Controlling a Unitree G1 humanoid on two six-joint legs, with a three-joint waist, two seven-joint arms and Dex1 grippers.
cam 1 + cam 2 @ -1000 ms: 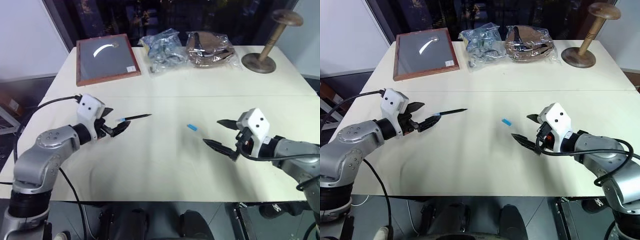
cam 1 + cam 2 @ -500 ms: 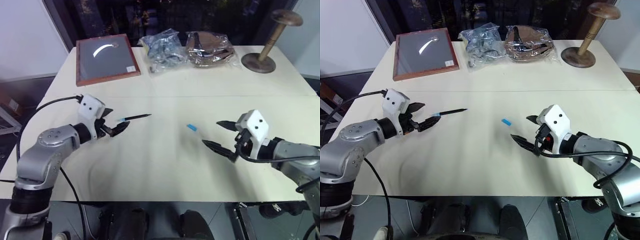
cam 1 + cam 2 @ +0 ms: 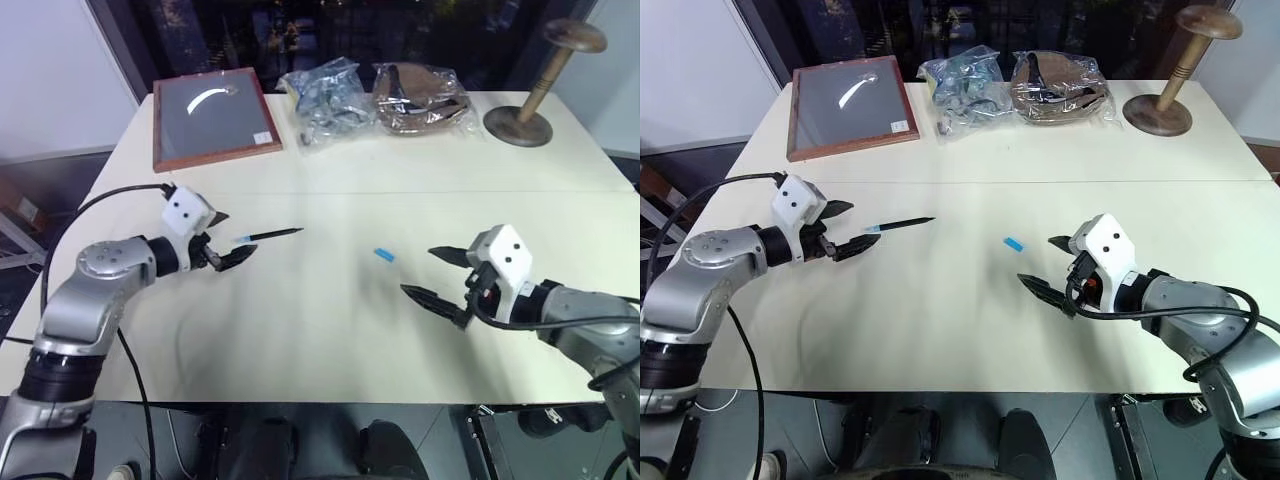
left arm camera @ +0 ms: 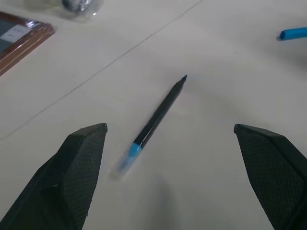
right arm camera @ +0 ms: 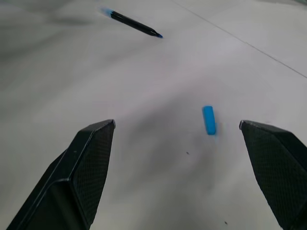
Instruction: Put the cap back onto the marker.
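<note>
The marker (image 3: 272, 236) lies flat on the cream table (image 3: 320, 340), black, its light blue end (image 4: 135, 149) pointing toward my left gripper (image 3: 238, 232). That gripper is open and just off the blue end, and the marker (image 4: 158, 112) lies ahead between its two fingers, touching neither. The cap (image 3: 385, 255), a short bright blue tube, lies alone mid-table. My right gripper (image 3: 417, 270) hovers open to the right of the cap (image 5: 208, 120), holding nothing. The right wrist view also shows the marker (image 5: 134, 23) farther off.
At the table's far side stand a wood-framed dark panel (image 3: 212, 118), two clear plastic bags (image 3: 330, 90) of items, and a wooden stand (image 3: 530, 110) with a round base. A seam (image 3: 400, 192) crosses the table behind the marker.
My left gripper has edged forward toward the marker's blue end and rolled a little. The right gripper has shifted slightly left and toward the table's near side; the marker and cap have stayed where they were.
</note>
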